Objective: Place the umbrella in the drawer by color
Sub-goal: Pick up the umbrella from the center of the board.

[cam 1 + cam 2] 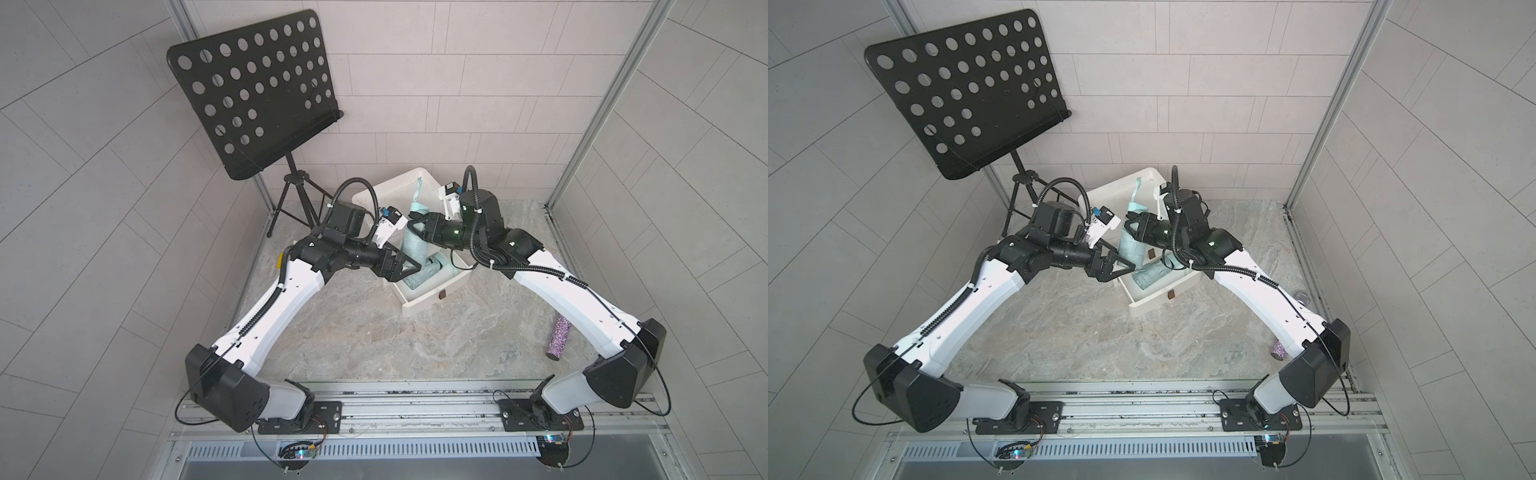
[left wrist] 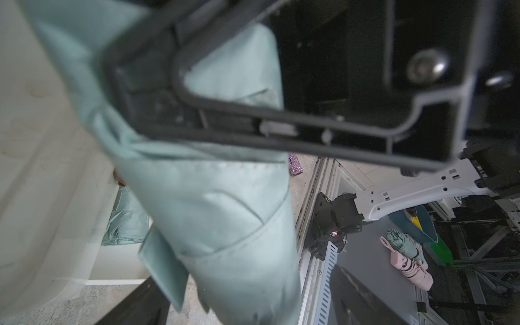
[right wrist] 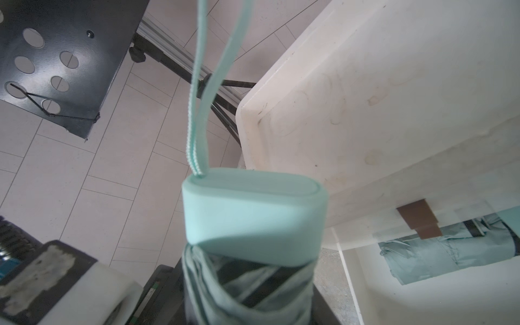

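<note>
Right gripper [image 1: 417, 226] tight around mint umbrella [image 1: 415, 249], left gripper [image 1: 409, 266] agape — marble tabletop [image 1: 374, 332], grey-tiled walls [image 1: 415, 83].

Mint umbrella [image 1: 414, 244], white drawer [image 1: 432, 297] (glittery purple tube [image 1: 559, 336])

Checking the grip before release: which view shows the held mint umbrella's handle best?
Right wrist view: the handle and its strap fill the frame, clear. In both top views the handle is small and distant. The left wrist view shows only the mint umbrella's canopy.
</note>
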`<action>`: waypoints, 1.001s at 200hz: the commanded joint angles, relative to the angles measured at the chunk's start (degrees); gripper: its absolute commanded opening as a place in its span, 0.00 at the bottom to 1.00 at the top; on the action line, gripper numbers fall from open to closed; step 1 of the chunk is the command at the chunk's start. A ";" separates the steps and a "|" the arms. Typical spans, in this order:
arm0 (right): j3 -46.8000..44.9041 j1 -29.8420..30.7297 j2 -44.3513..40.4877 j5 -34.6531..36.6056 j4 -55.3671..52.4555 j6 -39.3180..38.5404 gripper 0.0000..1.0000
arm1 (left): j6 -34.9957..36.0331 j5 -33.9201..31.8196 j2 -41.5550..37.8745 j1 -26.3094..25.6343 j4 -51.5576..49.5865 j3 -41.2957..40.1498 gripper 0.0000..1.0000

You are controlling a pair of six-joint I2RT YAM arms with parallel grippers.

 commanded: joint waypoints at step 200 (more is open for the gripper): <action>-3.96 -9.51 -7.60 -17.71 -1.08 -6.34 0.81 | 8.44 12.82 3.10 3.09 -11.56 6.76 0.30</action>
